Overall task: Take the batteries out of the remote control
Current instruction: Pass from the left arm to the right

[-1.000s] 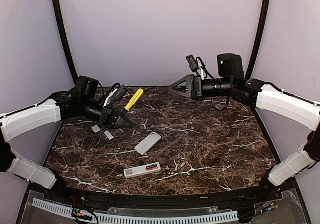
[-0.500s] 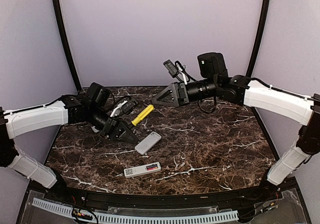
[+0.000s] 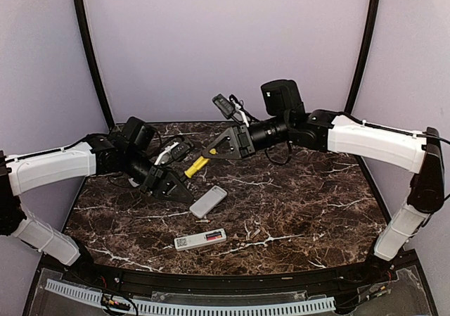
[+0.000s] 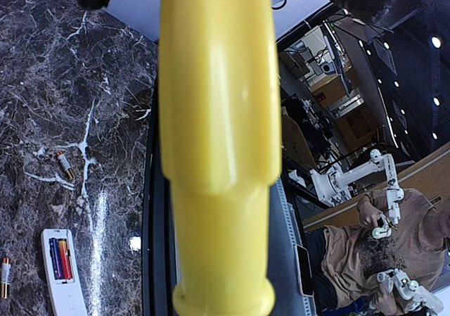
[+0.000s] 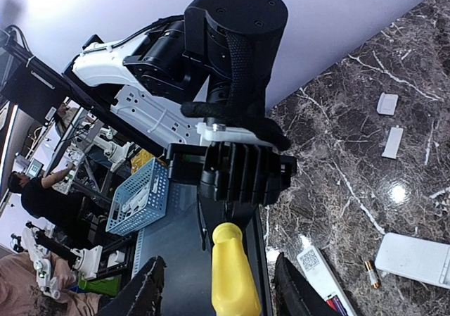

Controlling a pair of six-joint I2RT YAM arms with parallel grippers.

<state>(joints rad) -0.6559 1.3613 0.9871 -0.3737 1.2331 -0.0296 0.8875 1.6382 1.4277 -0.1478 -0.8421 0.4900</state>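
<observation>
two cells [image 4: 59,258] sit side by side in the open remote [image 3: 200,239] near the front of the desk [image 3: 302,210]: one bluish-purple, one reddish, both thin and short, not yet drawn. two loose cells [image 4: 65,165] lie on the desk close by. a second remote [image 3: 208,201] lies just beyond, grey side up.

further back, the left claw [image 3: 177,184] is clenched on the screwdriver [image 3: 197,165]. the right claw [image 3: 212,150] is released, its fingers [image 5: 148,288] either side of the yellow handle, apart from it.

judged step: tool handover, ahead of prying the cells. next move calls for the right claw to close squarely on the handle before the left lets go.
</observation>
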